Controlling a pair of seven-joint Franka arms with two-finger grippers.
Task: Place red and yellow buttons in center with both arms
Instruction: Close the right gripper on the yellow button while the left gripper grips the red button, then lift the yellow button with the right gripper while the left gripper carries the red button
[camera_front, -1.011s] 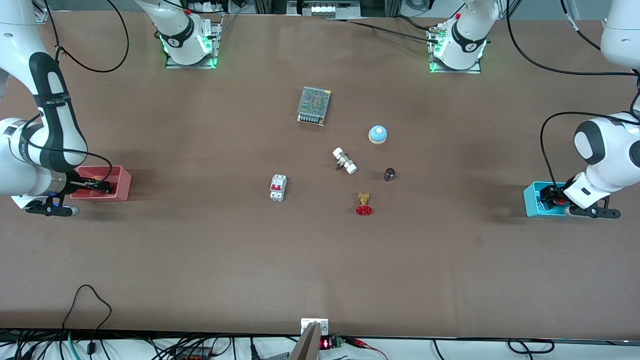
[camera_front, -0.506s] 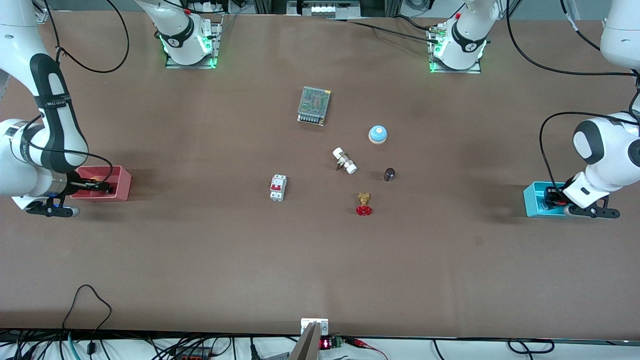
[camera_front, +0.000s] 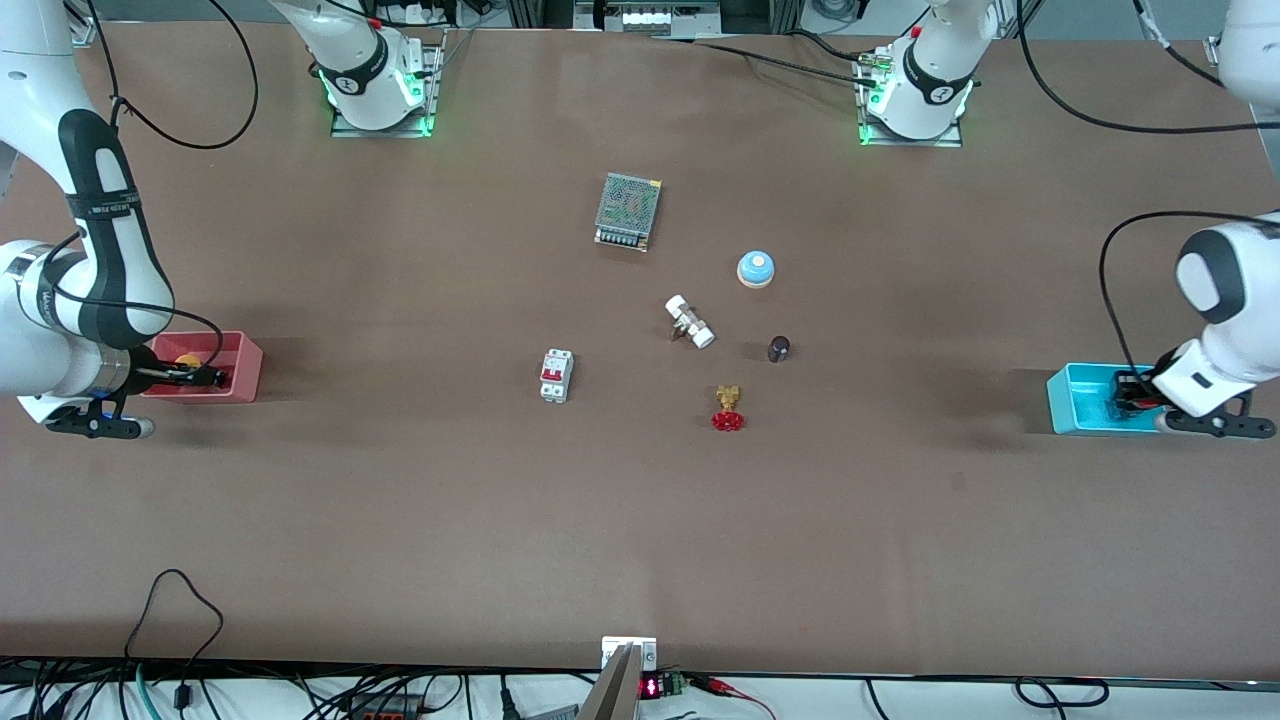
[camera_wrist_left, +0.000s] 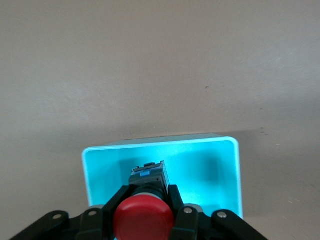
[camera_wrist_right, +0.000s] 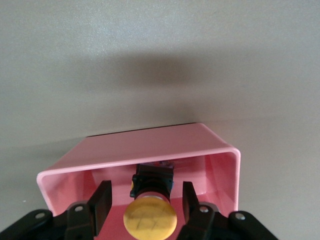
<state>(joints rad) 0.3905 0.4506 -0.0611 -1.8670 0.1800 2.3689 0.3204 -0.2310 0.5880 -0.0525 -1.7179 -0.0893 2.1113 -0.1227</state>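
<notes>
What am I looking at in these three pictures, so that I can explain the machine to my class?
Two white robot arms work at a brown table. One picture looks down from a high camera facing them. The other two come from cameras on each arm's wrist.

The left gripper is in the cyan bin at its end of the table, shut on the red button. The right gripper is in the pink bin at the other end. Its fingers stand open on either side of the yellow button.

In the middle lie a mesh-covered box, a blue bell, a white fitting, a dark knob, a breaker and a red-handled valve.
</notes>
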